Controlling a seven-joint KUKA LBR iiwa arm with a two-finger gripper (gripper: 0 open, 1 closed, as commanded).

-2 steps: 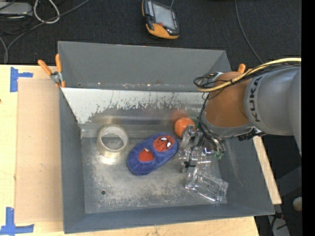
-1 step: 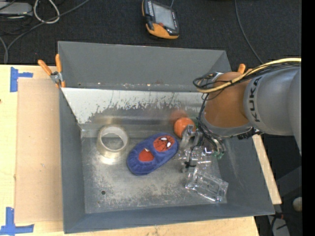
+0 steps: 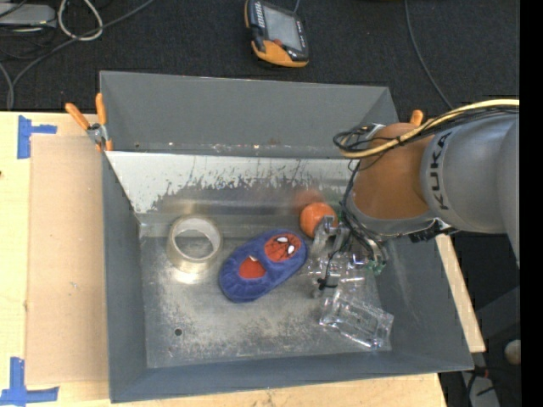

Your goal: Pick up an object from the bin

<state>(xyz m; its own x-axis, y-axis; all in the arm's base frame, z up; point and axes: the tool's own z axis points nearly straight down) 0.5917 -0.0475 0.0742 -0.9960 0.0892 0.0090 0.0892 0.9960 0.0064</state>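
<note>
We look down into a grey metal bin (image 3: 127,312) where the robot's arm (image 3: 475,172) reaches in from the right and its hand (image 3: 333,261) sits low over the floor, right of centre. We cannot tell whether the hand is apart or together, and nothing is visibly gripped in it. Just to the left of the hand lies a blue slipper (image 3: 242,278) with a red Spider-Man face on its upper, its toe end beside the hand. Just nearer than the hand rests a crumpled piece of clear plastic packaging (image 3: 361,320). An orange ball (image 3: 314,219) sits on the hand's far side, against the bin's sloped back wall. A roll of clear tape (image 3: 193,244) lies flat well to the left.
</note>
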